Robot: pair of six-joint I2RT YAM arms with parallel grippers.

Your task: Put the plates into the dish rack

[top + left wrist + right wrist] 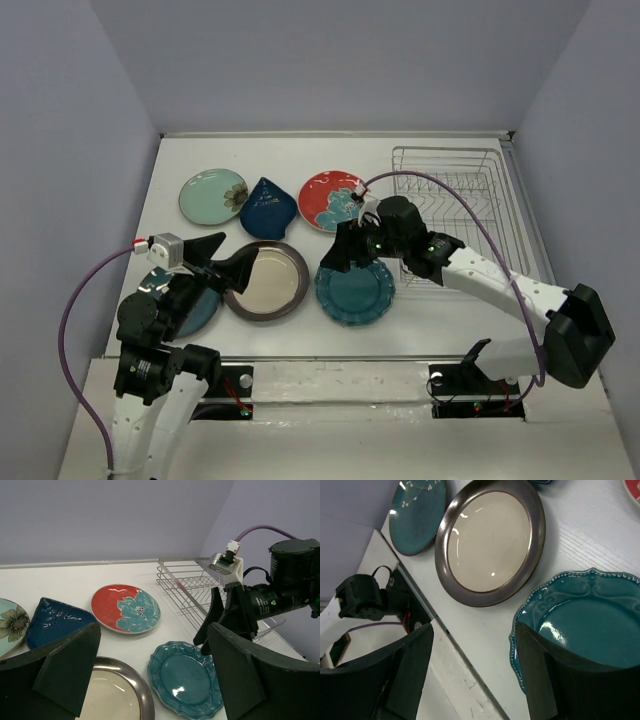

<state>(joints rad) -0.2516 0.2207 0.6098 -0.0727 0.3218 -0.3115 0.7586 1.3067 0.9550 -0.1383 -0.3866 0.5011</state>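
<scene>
Pickup is likely starting — right jaws are hovering open, empty, over the teal plate (365, 295); left jaws are standing wide — next probably needing a lowering onto its rim.

Bright, even light falls from overhead, leaving only soft shadows on the white table (300, 160), small glints on the teal plate (580, 625) and cream plate (487, 540), and the dark near fingers (65, 670) slightly blurred.
</scene>
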